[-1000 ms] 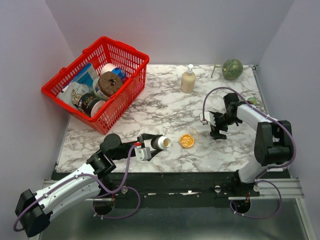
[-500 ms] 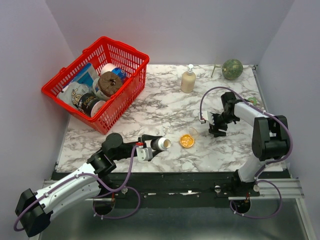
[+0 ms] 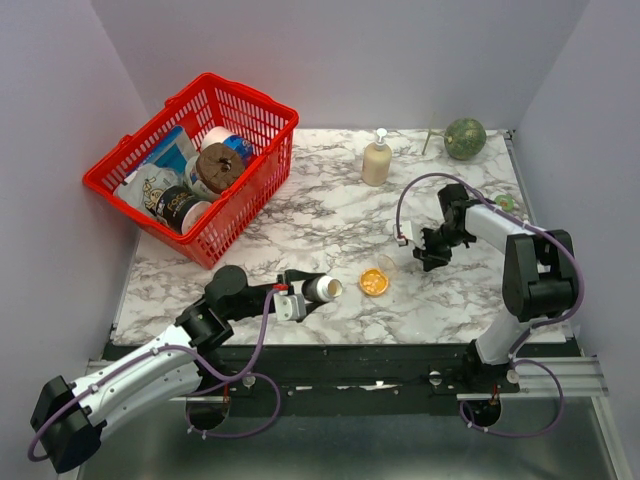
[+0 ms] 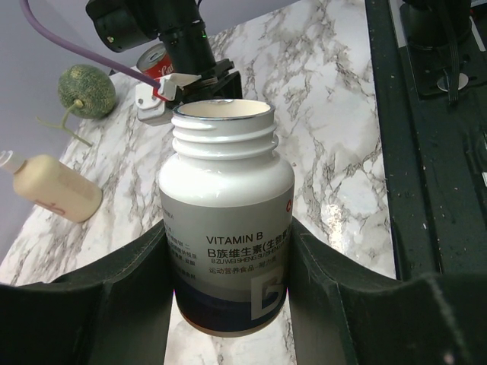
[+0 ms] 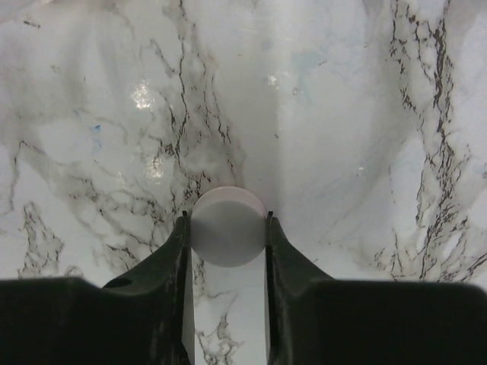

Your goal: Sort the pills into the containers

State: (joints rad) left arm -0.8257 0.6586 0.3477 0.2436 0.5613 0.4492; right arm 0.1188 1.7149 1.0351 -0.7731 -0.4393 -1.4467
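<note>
Left gripper (image 3: 298, 293) clamps the open pill bottle (image 4: 228, 198) on its side, mouth twd the orange pill container just beside it, prob. for filling. Right gripper (image 5: 227, 226) pinches the white cap (image 5: 227, 220) off to the side, likely so the mouth's clear.

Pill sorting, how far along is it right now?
Done: the vitamin bottle is uncapped. In hand: the left gripper holds that bottle, and the right gripper pinches a white cap. Left: the pills sit in a small open orange container outside the bottle, unsorted.
</note>
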